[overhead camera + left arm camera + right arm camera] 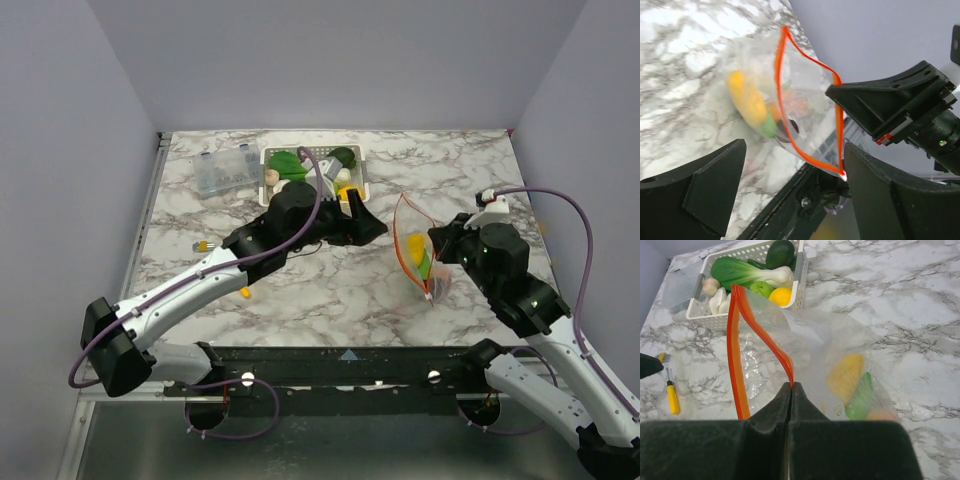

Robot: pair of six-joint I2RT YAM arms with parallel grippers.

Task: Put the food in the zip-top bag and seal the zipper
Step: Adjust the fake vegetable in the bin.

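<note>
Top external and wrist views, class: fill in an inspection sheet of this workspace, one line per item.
Surface: marble-patterned table.
Job's things: zip-top bag held up, zipper unsealed, mouth gaping; yellow and green food inside; more pieces in the white basket.
Clutter: clear compartment box; yellow-handled tool.
Grippers: left gripper open, holding nothing, at the bag's mouth; right gripper shut on the bag's mouth edge.
Cables: purple cable loops over each arm.
Surroundings: plain pale walls.
</note>
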